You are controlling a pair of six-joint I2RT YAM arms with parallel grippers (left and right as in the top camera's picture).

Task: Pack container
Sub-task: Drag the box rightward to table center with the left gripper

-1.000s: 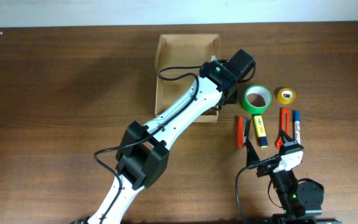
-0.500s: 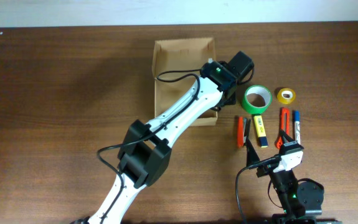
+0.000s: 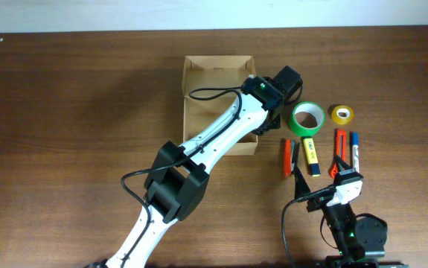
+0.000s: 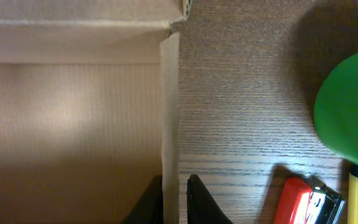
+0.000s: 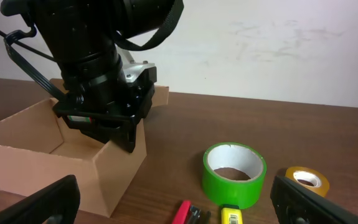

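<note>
Bench [image 3: 65, 112]: brown wood. Container [image 3: 206, 78]: open, upright, at the far centre of the bench. Left hand [image 4: 175, 200]: fingers straddle the container's right wall, close on either side; whether they clamp it cannot be told. Right hand [image 5: 174, 198]: fingers wide apart, at the near edge. Green tape roll [image 3: 307, 118]: just right of the container. Yellow tape roll [image 3: 341, 114]: further right. Pens [image 3: 286, 158]: between the rolls and the right hand.
</note>
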